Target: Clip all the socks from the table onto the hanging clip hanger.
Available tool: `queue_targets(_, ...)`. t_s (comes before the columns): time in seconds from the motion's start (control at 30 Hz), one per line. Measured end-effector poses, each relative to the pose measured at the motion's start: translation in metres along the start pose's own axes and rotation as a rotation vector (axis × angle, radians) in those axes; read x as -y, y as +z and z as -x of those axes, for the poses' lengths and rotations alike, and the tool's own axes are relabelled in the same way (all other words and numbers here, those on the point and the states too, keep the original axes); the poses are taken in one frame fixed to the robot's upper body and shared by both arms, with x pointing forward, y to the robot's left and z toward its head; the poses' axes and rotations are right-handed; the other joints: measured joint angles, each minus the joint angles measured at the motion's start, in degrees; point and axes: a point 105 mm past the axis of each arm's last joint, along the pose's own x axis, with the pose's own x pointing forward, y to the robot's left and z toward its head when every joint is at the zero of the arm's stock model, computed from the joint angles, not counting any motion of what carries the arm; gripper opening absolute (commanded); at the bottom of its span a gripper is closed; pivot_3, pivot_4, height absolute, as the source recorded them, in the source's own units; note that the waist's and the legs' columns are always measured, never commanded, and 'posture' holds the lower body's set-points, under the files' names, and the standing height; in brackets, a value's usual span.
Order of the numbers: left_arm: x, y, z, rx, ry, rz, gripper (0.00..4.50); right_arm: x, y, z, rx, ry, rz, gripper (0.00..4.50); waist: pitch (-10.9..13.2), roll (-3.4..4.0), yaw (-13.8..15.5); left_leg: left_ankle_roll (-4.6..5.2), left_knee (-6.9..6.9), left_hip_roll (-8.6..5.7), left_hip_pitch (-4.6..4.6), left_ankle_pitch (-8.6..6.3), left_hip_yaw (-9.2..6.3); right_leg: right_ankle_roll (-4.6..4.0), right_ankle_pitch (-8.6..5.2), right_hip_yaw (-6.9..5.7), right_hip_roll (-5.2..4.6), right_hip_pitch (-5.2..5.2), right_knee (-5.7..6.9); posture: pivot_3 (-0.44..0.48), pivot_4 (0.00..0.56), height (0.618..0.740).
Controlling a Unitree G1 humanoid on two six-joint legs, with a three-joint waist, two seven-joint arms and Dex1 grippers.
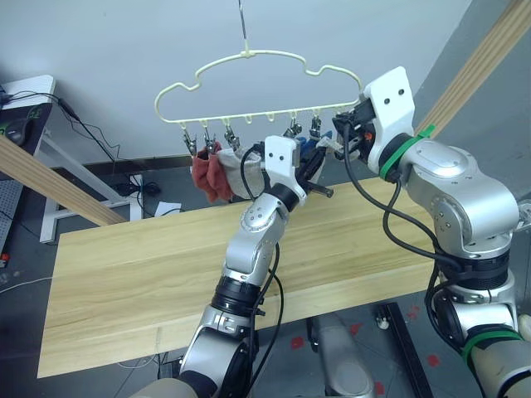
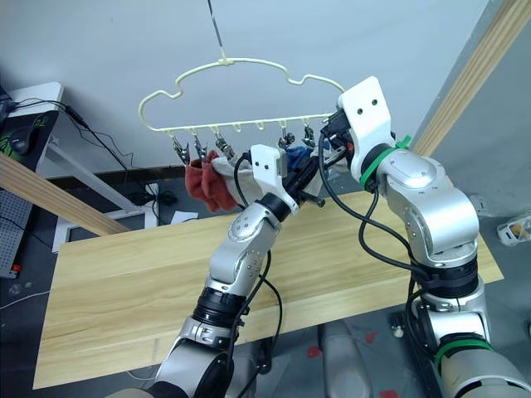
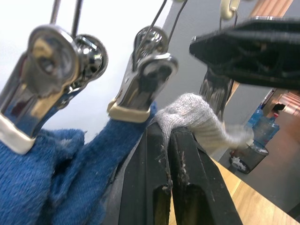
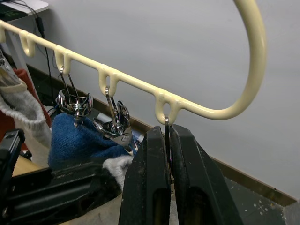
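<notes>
Your left gripper (image 3: 169, 154) is pinched shut on the cuff of the last light grey knit sock (image 3: 197, 115), held up just beside the end silver clip (image 3: 216, 89). Your right gripper (image 4: 168, 140) is squeezed tight on that clip's wire under the pale yellow cloud-shaped wire hanger (image 1: 249, 87). The risk: if the right one eases off before the cuff sits between the clip's jaws, the clip snaps on nothing and the sock drops to the light wood plank table (image 1: 149, 282); the hanger could also swing away and spoil your alignment.

the right hand (image 4: 168, 159) hides the last clip's lower part.
</notes>
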Motion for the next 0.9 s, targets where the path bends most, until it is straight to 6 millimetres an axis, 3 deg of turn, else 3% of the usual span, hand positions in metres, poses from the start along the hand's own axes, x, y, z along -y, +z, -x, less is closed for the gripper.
queue_targets(0.3, 0.000, 0.002, -0.001, 0.002, 0.002, 0.040, 0.04, -0.003, -0.001, -0.001, -0.004, 0.013, 0.009, 0.00, 0.00, 0.00, 0.01, 0.00, 0.00, 0.00, 0.00, 0.00, 0.00, 0.00, 0.00, 0.00, 0.00, 0.00, 0.00, -0.282, 0.327, 0.740)
queue_targets(0.4, -0.001, 0.002, -0.001, 0.003, 0.010, 0.043, 0.00, -0.003, -0.001, -0.001, -0.007, 0.012, 0.008, 0.80, 0.00, 0.00, 0.00, 0.00, 0.00, 0.00, 0.00, 0.00, -0.01, 0.00, 0.00, 0.00, 0.00, 0.00, 0.00, -0.282, 0.327, 0.740)
queue_targets(0.53, -0.001, 0.003, -0.002, 0.007, 0.014, 0.051, 0.00, -0.003, -0.010, 0.000, -0.034, 0.012, -0.004, 2.27, 0.00, 0.00, -0.02, 0.00, 0.00, 0.00, 0.00, 0.00, 0.00, 0.00, 0.00, 0.01, 0.00, 0.00, 0.00, -0.285, 0.326, 0.740)
queue_targets(0.9, 0.000, 0.009, -0.005, 0.025, 0.007, 0.054, 0.00, 0.004, -0.008, 0.003, -0.026, 0.004, -0.024, 2.27, 0.00, 0.00, -0.19, 0.00, 0.01, 0.04, 0.01, 0.00, 0.07, -0.02, 0.02, 0.06, 0.04, -0.01, 0.01, -0.276, 0.324, 0.740)
